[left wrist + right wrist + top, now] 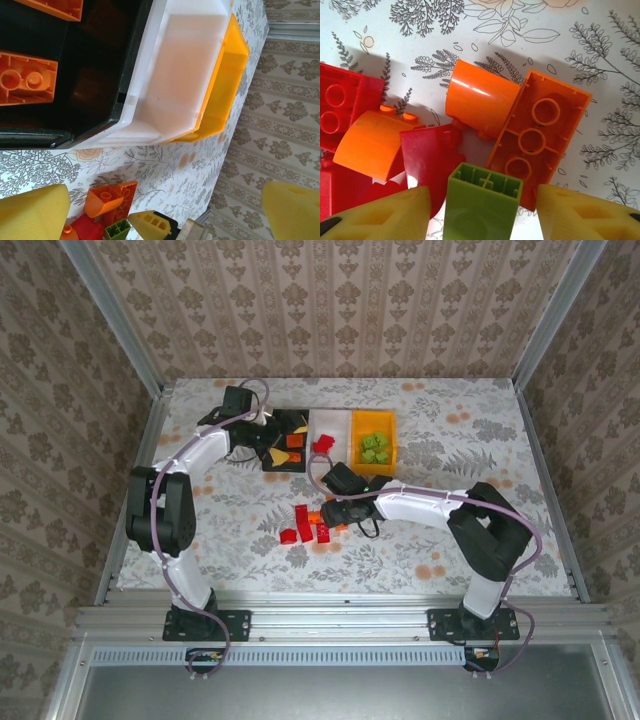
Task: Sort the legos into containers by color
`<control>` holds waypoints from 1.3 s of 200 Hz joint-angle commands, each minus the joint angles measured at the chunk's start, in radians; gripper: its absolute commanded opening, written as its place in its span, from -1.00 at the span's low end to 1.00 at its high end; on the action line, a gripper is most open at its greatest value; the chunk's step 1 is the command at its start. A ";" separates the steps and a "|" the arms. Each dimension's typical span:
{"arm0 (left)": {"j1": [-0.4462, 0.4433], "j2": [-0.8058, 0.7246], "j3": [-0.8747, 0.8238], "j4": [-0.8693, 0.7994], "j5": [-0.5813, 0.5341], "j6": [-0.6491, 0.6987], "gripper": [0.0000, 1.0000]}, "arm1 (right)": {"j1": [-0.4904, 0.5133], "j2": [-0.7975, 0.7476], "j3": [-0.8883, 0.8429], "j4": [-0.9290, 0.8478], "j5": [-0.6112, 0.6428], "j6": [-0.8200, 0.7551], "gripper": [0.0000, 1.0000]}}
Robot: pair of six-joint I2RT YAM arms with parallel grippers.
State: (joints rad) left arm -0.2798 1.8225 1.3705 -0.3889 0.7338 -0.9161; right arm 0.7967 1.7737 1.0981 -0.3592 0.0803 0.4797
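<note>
My right gripper [482, 212] is low over a pile of legos [312, 522] at the table's middle. It stands open around an upright light green brick [481, 197], with a gap on each side. Just beyond lie two orange bricks [540, 130], a curved orange one [370, 145] and red ones [427, 157]. My left gripper [165, 205] hangs wide open at the black bin [100, 100], which holds orange bricks [27, 77]. Next to it stand the white bin [185, 65] and the orange-yellow bin [230, 80]. Green bricks [375, 447] lie in the orange-yellow bin [392, 440], and a red brick [323, 445] in the white bin [335, 425].
The three bins stand side by side at the back of the table. Metal frame rails [150, 470] and wallpapered walls close in the sides. Flowered tabletop [470, 440] stretches to the right of the bins.
</note>
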 commanded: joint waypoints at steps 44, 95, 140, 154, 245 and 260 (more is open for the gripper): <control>-0.004 0.024 0.012 -0.007 0.007 0.016 1.00 | 0.000 0.014 -0.003 -0.012 0.026 -0.005 -0.16; -0.004 0.031 0.012 -0.007 0.007 0.015 1.00 | -0.001 -0.010 -0.022 -0.018 0.032 -0.007 -0.23; -0.004 0.034 0.012 -0.007 0.009 0.014 1.00 | -0.012 -0.088 -0.025 -0.047 0.059 -0.026 -0.24; -0.005 0.031 0.012 -0.007 0.009 0.014 1.00 | -0.028 -0.102 -0.021 -0.051 0.073 -0.039 -0.24; -0.036 0.020 0.022 -0.022 0.006 0.031 1.00 | -0.340 0.119 0.347 -0.084 0.097 -0.173 -0.24; -0.039 0.016 0.024 -0.025 0.002 0.034 1.00 | -0.357 0.182 0.422 -0.105 0.119 -0.189 -0.24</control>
State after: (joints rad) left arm -0.3084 1.8420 1.3705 -0.3904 0.7338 -0.9150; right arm 0.4553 1.8507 1.4246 -0.3988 0.1551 0.3416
